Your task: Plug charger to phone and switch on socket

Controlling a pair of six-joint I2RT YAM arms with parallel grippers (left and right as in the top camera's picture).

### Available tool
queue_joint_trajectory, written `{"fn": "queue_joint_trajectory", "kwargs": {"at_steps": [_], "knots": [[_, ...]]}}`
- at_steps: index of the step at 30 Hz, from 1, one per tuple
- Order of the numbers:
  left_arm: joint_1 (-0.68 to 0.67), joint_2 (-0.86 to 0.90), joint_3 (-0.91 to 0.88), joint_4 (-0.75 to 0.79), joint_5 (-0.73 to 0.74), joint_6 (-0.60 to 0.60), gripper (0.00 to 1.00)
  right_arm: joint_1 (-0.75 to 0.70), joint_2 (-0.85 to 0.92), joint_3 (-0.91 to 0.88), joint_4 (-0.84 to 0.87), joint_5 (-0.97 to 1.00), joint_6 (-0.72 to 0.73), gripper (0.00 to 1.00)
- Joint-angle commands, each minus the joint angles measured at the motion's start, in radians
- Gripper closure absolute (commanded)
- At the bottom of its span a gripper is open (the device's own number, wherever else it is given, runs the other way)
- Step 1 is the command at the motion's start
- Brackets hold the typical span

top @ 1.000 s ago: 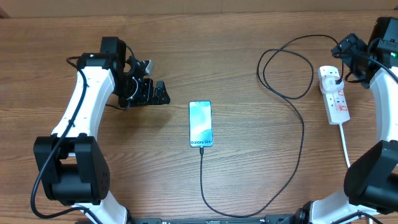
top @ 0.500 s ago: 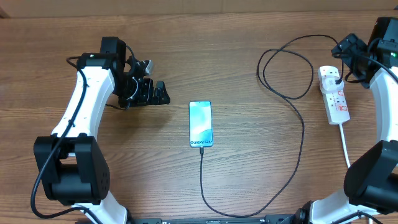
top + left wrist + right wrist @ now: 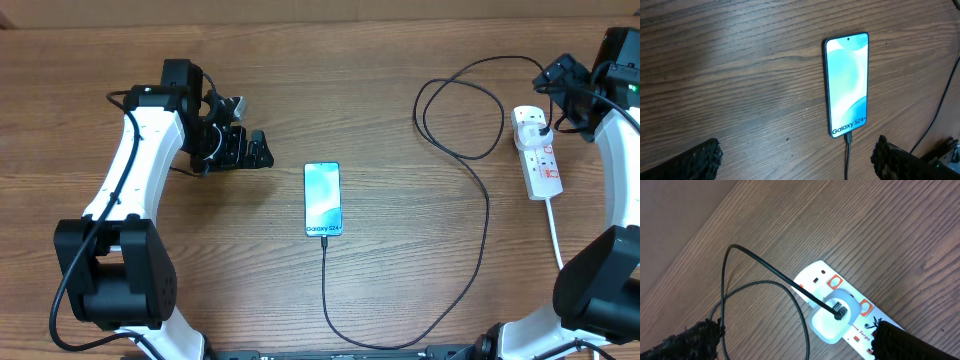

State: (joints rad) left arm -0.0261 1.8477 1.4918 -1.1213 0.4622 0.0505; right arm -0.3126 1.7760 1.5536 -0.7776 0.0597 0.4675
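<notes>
Lying connected: one phone (image 3: 322,198), one charger (image 3: 324,290), one socket (image 3: 540,160).

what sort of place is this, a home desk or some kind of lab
Likely a robotics test bench, not a home: a left arm and a right arm flank a wood-grain table laid with a phone, charger and socket.

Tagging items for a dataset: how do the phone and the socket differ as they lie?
The phone is dark-edged with a light blue screen; the socket is white with red markings. The phone lies in the middle; the socket lies far to the right. The black cable enters the phone's bottom edge but plugs into the charger on the socket. Both lie flat.
</notes>
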Motion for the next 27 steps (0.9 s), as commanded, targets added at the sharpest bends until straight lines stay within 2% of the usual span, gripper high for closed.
{"fn": "queue_joint_trajectory", "kwargs": {"at_steps": [1,18,27], "knots": [[0.0,-0.023,0.003,0.001,-0.002,-0.013,0.0,-0.003,-0.031,0.004,0.006,0.009,0.002,0.0],[-0.007,-0.033,0.002,0.001,-0.002,-0.013,0.0,-0.003,-0.031,0.004,0.006,0.01,0.002,0.0],[-0.099,-0.129,0.002,0.001,-0.002,-0.013,0.0,-0.003,-0.031,0.004,0.006,0.01,0.002,0.0]]}}
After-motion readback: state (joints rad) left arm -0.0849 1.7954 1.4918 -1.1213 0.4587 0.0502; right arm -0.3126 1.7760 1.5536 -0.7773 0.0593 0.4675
